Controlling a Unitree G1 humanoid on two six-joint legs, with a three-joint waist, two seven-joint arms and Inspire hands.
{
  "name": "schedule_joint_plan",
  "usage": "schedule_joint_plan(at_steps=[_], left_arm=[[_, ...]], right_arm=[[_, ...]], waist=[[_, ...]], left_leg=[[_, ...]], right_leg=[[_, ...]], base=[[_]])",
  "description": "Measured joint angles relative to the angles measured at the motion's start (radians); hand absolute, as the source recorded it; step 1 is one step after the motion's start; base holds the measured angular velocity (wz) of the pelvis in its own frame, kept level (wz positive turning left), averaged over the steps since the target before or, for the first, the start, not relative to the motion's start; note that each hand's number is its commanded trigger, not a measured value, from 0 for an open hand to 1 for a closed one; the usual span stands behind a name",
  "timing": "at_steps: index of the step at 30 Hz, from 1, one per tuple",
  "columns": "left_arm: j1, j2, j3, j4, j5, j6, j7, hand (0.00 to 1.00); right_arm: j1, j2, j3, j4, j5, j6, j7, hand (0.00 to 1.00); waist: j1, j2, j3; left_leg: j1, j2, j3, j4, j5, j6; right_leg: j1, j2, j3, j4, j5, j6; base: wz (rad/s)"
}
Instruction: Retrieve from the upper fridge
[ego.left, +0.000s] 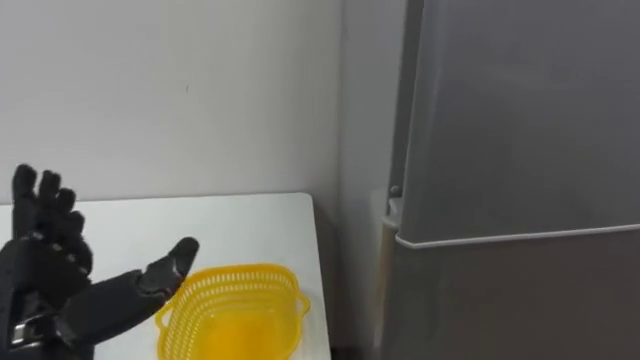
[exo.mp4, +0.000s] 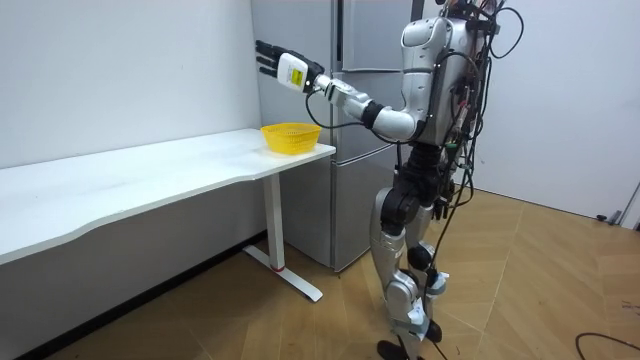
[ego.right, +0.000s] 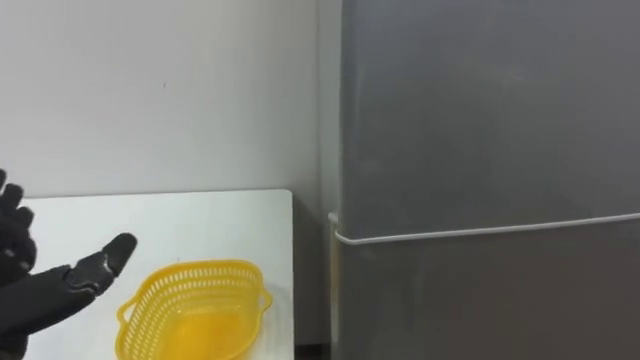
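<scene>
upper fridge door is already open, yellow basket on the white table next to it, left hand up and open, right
No: the upper fridge door is shut, as the left eye view shows. The yellow basket does sit on the white table beside it, and the left hand is raised and open.

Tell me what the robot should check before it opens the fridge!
1. Upper fridge door open: not ok, it is shut.
2. Left hand free: ok, open and holding nothing.
3. Left hand at the door: not ok, it is raised above the white table, apart from the fridge.
4. Yellow basket ready: ok, upright on the table, nothing in it.
5. What is inside the fridge: cannot tell, the door hides it.
</scene>
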Motion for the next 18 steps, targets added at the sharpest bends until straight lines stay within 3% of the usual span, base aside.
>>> schedule_joint_plan(at_steps=[9, 18], left_arm=[[-0.058, 0.002, -0.044, -0.075, -0.018, 0.011, -0.115, 0.0], [-0.081, 0.007, -0.101, -0.076, -0.04, 0.027, -0.187, 0.0]], right_arm=[[-0.006, 0.0, 0.001, 0.004, 0.0, 0.012, -0.004, 0.0], [-0.029, -0.001, 0.023, 0.037, 0.001, 0.021, -0.013, 0.0]], waist=[[-0.006, 0.002, -0.0076], [-0.028, 0.003, -0.0072]], left_leg=[[-0.004, 0.0, 0.002, 0.001, 0.0, 0.0], [-0.006, 0.002, 0.007, 0.001, 0.0, 0.0]], right_leg=[[-0.01, 0.004, 0.003, 0.004, 0.001, 0.0], [-0.015, 0.004, 0.022, 0.003, 0.005, -0.001]], base=[[-0.03], [-0.03]])
